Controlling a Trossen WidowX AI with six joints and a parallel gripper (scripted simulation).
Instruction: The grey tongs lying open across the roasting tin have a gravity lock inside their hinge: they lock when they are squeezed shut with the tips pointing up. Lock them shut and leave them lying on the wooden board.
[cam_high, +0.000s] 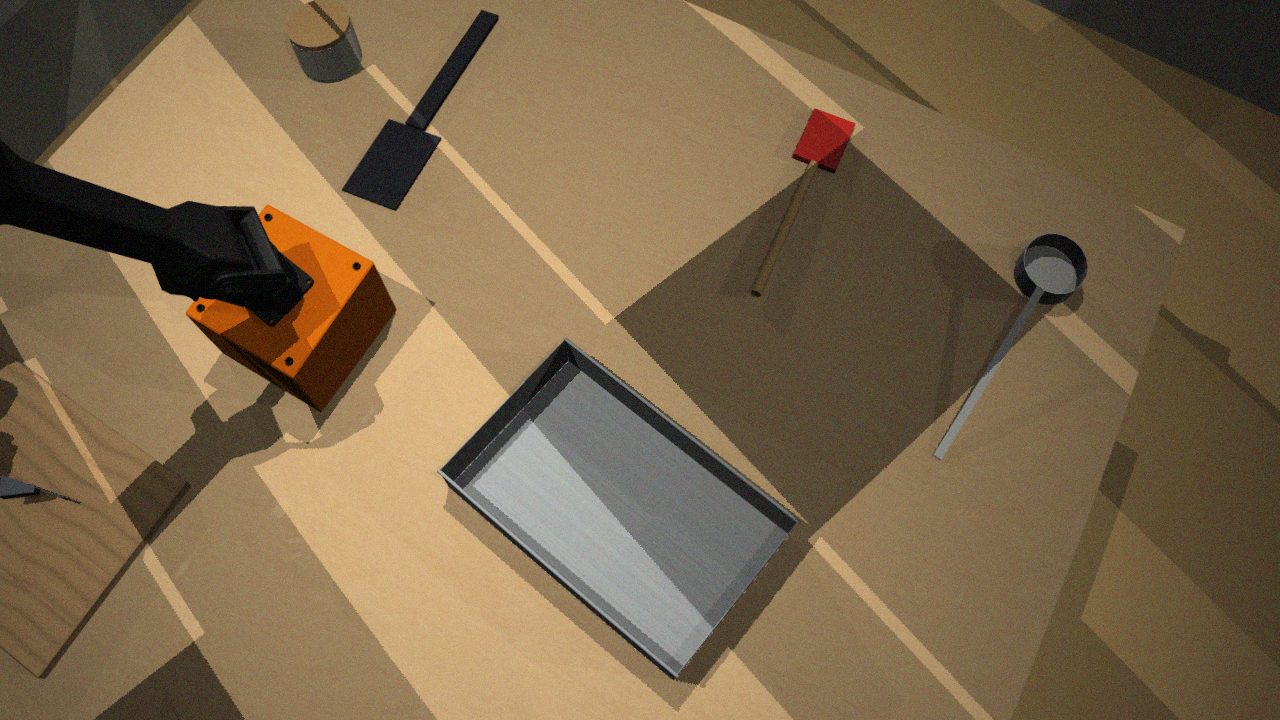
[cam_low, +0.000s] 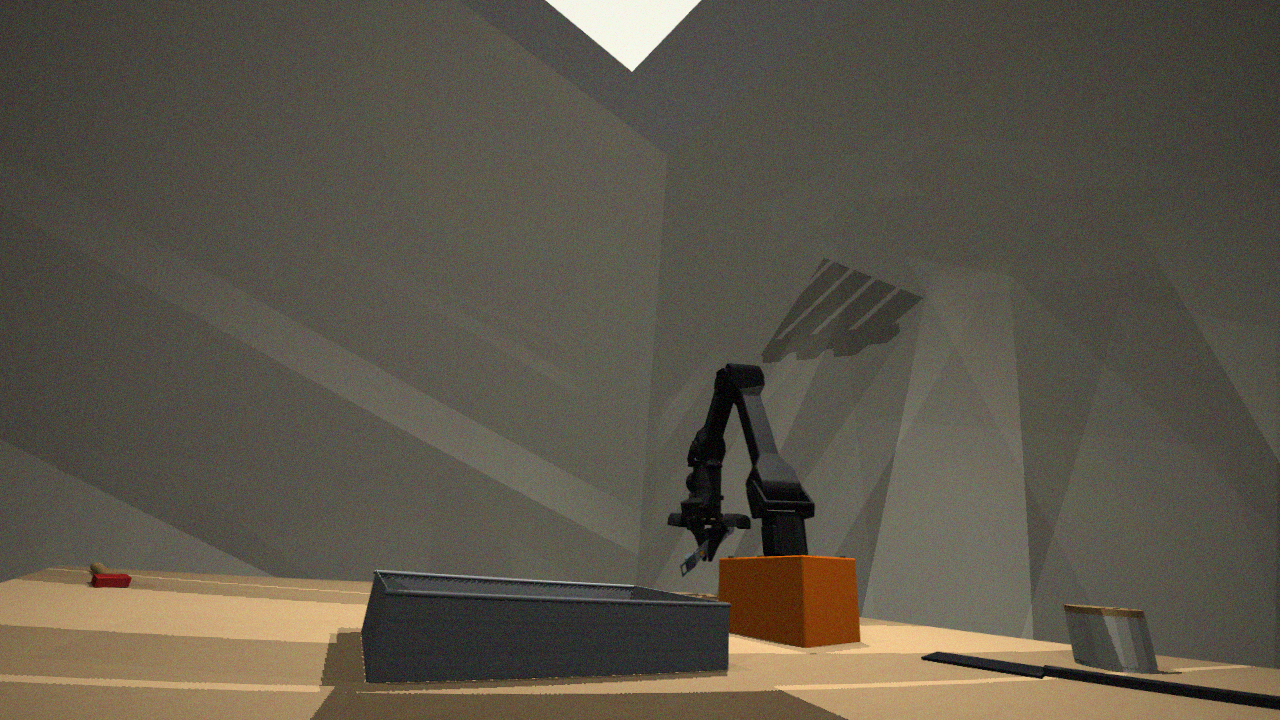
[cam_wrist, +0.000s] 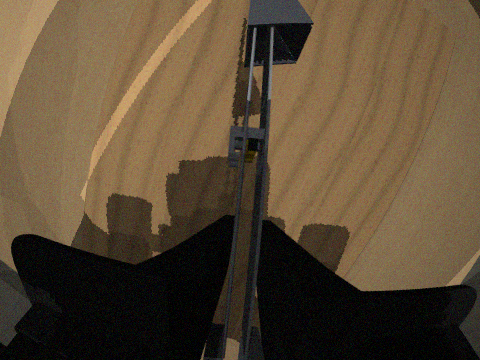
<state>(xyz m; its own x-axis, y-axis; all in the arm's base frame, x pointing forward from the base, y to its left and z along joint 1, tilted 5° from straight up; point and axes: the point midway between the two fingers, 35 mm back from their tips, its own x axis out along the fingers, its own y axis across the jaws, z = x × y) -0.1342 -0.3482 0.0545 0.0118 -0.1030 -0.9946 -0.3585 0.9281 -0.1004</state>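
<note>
Grey tongs (cam_low: 692, 560) (cam_wrist: 260, 145) (cam_high: 16, 488) pinched in my gripper (cam_low: 711, 548) (cam_wrist: 246, 227), arms nearly together, hinge block beyond my fingertips, all above the wooden board (cam_high: 80, 537) (cam_wrist: 350, 125). Roasting tin (cam_high: 617, 510) (cam_low: 546, 635) sits apart, past my orange base (cam_high: 344, 286) (cam_low: 787, 600).

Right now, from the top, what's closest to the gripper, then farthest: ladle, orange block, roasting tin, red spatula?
Gripper: just past the top view's left edge.
1. Orange block, left
2. Roasting tin, middle
3. Red spatula, upper right
4. Ladle, far right
</note>
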